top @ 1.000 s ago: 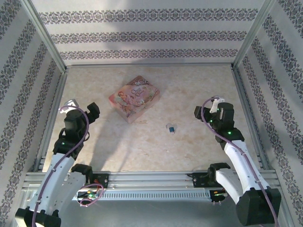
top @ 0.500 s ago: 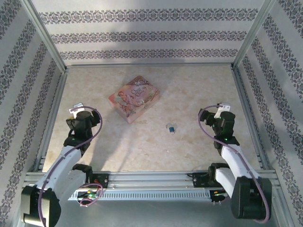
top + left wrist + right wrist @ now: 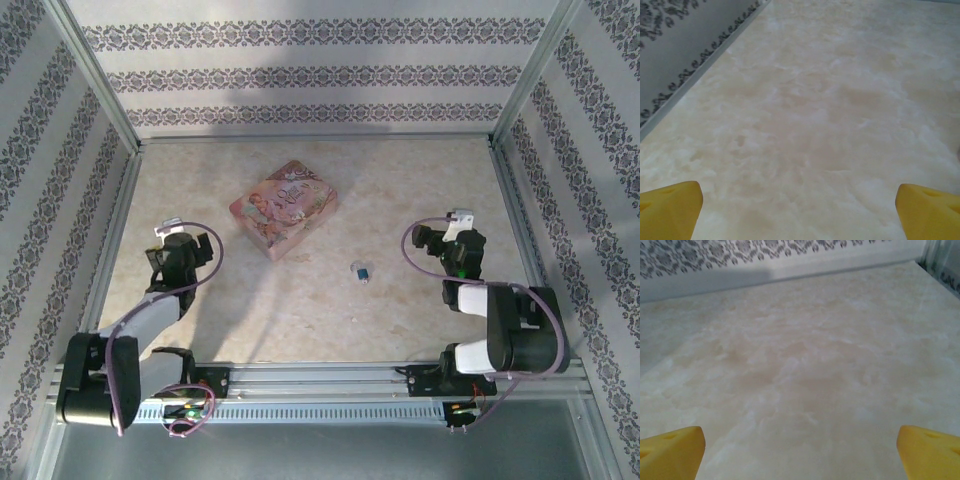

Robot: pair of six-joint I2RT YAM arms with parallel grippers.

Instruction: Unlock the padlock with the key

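Note:
The tiny blue-teal padlock [image 3: 361,271] lies on the marbled table, a little right of centre. A pale silvery speck touches its far end; I cannot tell whether it is the key. My left gripper [image 3: 200,245] sits low at the left, far from the padlock. In the left wrist view the gripper [image 3: 800,215] is open, its yellow fingertips [image 3: 670,210] wide apart over bare table. My right gripper [image 3: 425,238] is to the right of the padlock, a short gap away. The right wrist view shows that gripper [image 3: 800,455] open too, with nothing between its fingertips [image 3: 930,452].
A pink illustrated tin box [image 3: 285,208] rests behind and left of the padlock. Patterned walls and metal rails [image 3: 310,137] close in the table on three sides. The left wall's base [image 3: 695,70] runs close by my left gripper.
Both arms have bent up, with their elbows now raised and further back. The grippers moved lower. The padlock and tin have not moved.

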